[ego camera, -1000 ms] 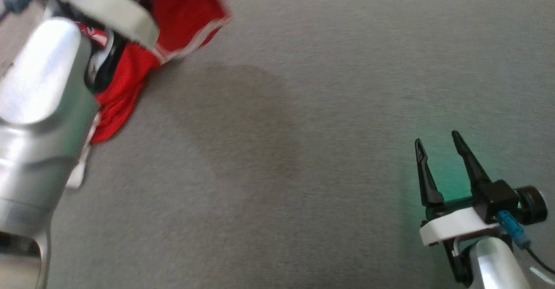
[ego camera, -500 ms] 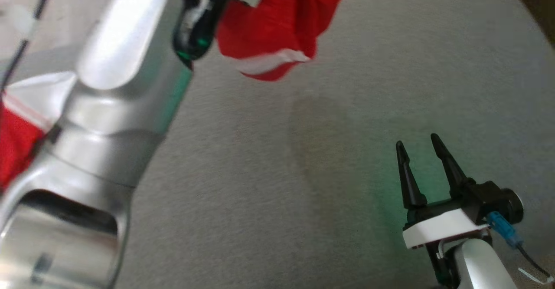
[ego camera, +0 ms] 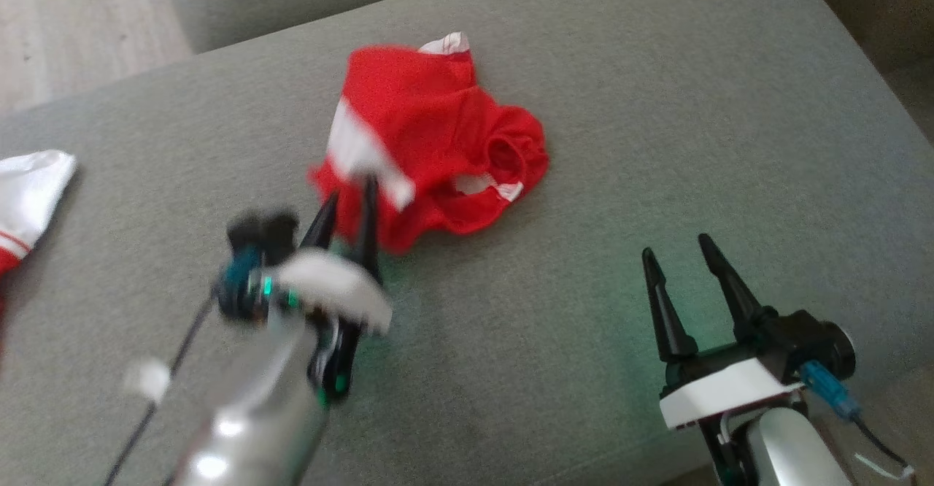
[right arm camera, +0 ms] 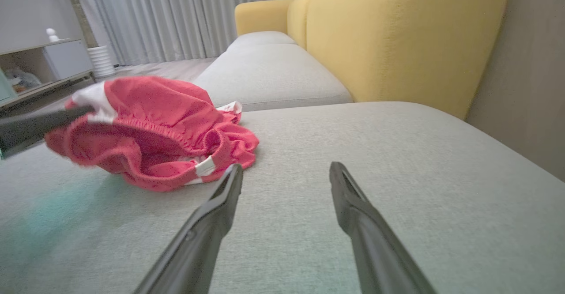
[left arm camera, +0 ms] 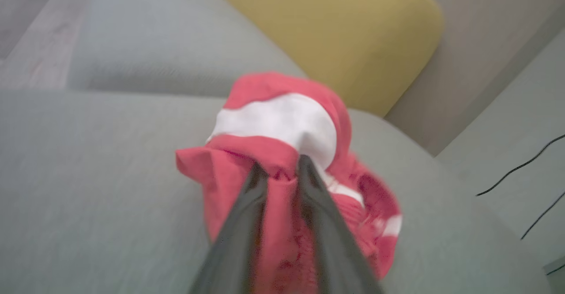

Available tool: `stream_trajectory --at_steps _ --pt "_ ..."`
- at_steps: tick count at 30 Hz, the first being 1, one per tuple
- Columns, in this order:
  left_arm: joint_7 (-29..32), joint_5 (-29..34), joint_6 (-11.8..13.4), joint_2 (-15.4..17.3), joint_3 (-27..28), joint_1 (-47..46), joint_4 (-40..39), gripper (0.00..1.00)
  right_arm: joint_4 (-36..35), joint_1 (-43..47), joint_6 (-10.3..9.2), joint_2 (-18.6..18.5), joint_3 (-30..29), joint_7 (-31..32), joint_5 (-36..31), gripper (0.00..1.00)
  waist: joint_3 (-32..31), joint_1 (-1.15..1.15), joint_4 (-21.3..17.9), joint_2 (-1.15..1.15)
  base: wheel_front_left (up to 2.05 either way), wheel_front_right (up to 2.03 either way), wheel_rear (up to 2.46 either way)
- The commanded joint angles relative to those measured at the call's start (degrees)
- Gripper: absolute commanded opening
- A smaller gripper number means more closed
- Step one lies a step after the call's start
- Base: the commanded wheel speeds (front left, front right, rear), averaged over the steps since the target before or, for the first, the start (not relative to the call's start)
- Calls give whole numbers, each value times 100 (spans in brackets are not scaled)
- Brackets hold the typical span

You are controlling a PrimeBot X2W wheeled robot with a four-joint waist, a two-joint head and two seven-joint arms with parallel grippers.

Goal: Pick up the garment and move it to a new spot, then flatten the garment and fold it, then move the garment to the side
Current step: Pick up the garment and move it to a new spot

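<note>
Two dark fingers of the left gripper (left arm camera: 281,167) were about half open and opening, letting go of a fold of the red garment (left arm camera: 282,122), probably after moving it to a new spot. Beyond the tips, the rest lay crumpled on the grey cushion (ego camera: 657,106). The right gripper (ego camera: 678,247) stood wide open and empty, well aside, likely waiting to help flatten.

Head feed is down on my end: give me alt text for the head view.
A crumpled red garment with white trim lies on the grey fabric sofa cushion, its near edge being released by the blurred left gripper. The right gripper hangs open at lower right, apart from it; a white-and-red cloth sits at the left edge.
</note>
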Motion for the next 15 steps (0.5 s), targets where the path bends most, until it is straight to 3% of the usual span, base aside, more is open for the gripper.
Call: stream_trajectory --at_steps 1,5,10,15 --pt "-172 36 44 105 266 64 -88 100 -119 6 -4 -13 181 -21 -4 100 -66 0 165 0 0 0 0" --pt "-235 446 223 47 659 803 -489 100 -74 160 -4 -13 60 -21 -59 100 -272 0 607 0 0 0 0" --pt "-238 1575 554 -60 1520 1883 -1966 100 -81 368 -4 -13 -87 -21 -120 100 -572 0 1207 0 0 0 0" --pt "-239 2625 833 -147 2194 2878 -3404 100 -119 380 -4 -13 -159 -21 -267 100 -799 0 1557 0 0 0 0"
